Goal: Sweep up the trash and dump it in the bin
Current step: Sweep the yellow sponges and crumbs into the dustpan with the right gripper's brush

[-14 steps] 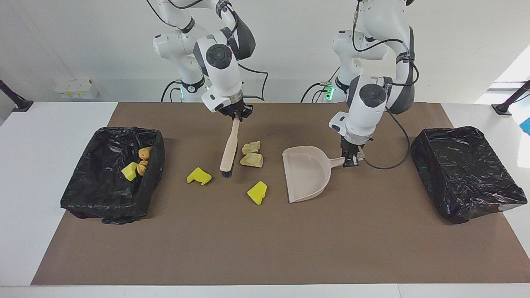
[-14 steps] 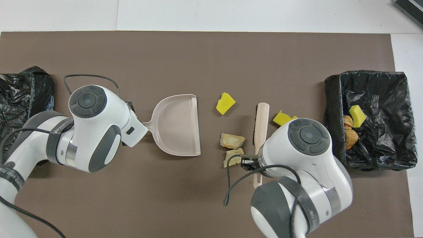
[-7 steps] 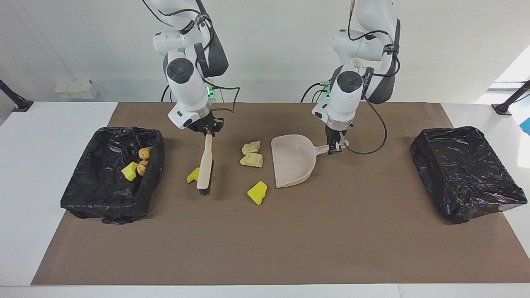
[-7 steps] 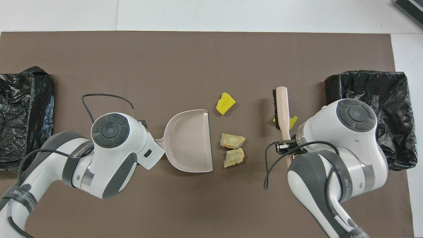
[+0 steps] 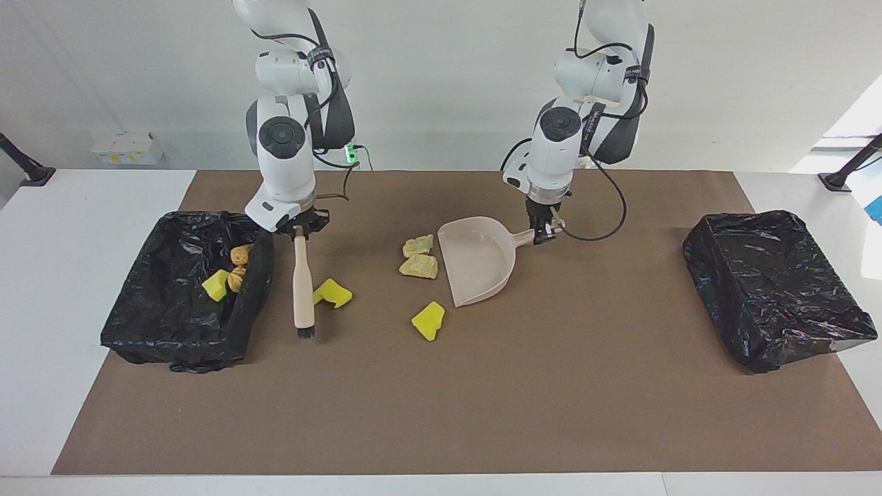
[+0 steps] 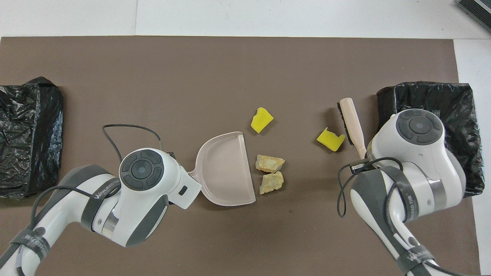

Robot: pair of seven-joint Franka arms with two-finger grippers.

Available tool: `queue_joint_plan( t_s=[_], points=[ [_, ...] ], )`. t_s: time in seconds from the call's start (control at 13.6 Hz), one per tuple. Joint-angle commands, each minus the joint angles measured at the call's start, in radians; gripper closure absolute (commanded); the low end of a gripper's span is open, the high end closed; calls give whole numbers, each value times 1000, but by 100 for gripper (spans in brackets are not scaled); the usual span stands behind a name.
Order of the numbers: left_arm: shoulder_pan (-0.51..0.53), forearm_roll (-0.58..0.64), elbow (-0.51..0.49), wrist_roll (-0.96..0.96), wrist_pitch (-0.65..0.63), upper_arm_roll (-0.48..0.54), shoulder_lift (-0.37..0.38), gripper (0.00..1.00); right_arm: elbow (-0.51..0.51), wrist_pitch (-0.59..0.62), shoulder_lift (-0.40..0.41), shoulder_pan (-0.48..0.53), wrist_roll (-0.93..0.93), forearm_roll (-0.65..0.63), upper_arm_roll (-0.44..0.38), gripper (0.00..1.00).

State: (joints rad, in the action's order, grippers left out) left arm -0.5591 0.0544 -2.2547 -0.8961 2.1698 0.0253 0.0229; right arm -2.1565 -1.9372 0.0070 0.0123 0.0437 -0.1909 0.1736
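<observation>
Counting trash (image 5: pixel 428 321): we see three yellow sponge chunks, two beige lumps, two brown pieces. Left gripper (image 5: pixel 544 236) clamps dustpan (image 5: pixel 477 269); right gripper (image 5: pixel 298 231) clamps brush (image 5: pixel 302 286).

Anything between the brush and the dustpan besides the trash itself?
Nothing visible. Between the brush and the dustpan lie only the loose scraps: the yellow chunk beside the brush, the other yellow chunk, and two beige lumps at the dustpan's mouth.
</observation>
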Motion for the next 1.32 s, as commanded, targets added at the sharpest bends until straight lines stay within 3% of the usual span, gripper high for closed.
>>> queue_joint_plan(
  t_s=[0.0, 0.22, 0.44, 0.73, 1.25],
  points=[
    [-15, 24, -39, 22, -2, 12, 34, 100, -58, -22, -21, 18, -57, -22, 15, 100],
    [-15, 24, -39, 25, -4, 12, 34, 100, -129, -68, -64, 28, -61, -19, 18, 100],
    [-15, 24, -37, 52, -4, 12, 34, 100, -126, -52, -71, -82, 5, 30, 21, 100],
    [-15, 24, -37, 60, -2, 12, 34, 100, -126, -26, -94, -218, 122, 213, 21, 100],
    [-16, 24, -39, 71, 24, 10, 3, 100, -126, -42, -107, -331, 238, 450, 21, 100]
  ],
)
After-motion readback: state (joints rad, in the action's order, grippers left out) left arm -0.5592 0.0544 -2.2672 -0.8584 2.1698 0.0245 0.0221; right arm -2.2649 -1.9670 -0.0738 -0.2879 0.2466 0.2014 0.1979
